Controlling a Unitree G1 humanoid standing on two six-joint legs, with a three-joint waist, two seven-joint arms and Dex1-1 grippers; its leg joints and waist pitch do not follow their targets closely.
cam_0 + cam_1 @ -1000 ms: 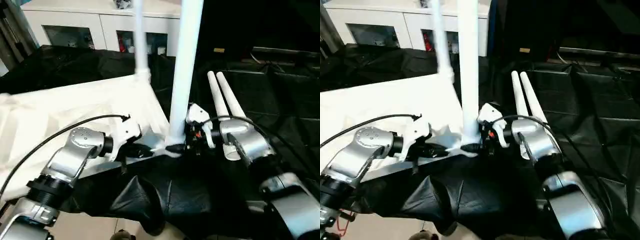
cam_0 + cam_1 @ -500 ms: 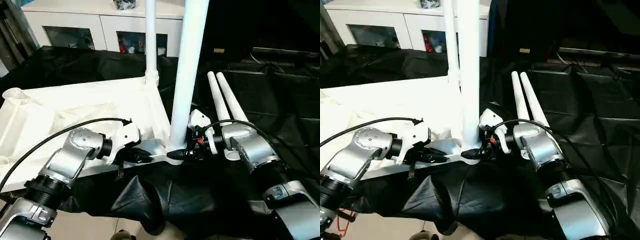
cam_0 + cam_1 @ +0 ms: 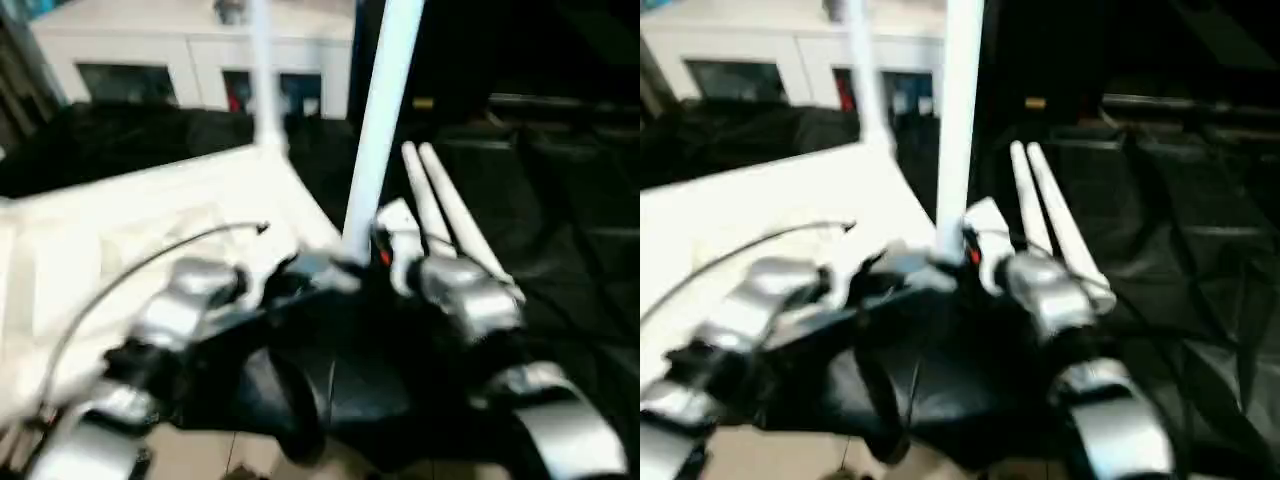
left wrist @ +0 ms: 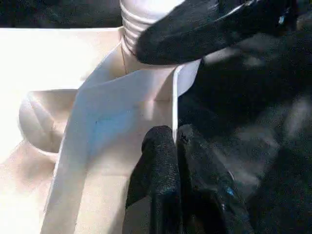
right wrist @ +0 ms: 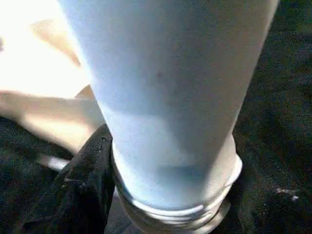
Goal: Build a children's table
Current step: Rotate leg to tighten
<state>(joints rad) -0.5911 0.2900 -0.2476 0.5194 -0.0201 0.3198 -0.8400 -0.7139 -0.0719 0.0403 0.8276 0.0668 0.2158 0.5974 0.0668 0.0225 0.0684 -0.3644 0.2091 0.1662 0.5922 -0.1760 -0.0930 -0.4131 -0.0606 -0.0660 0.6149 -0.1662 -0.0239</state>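
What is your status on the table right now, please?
Left fingers shut on tabletop rim. Right gripper around near upright leg at its socket. Two spare legs lying on black cloth.

White cabinet with glass doors [image 3: 200, 60] at the back, small unclear items behind the panes. Crinkled black plastic sheeting [image 3: 560, 200] draped over the surface, hanging off near edge. Pale floor [image 3: 250, 460] below.

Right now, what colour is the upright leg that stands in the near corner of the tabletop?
White. The upright leg shows best in the right wrist view, with its ribbed end seated in the tabletop.
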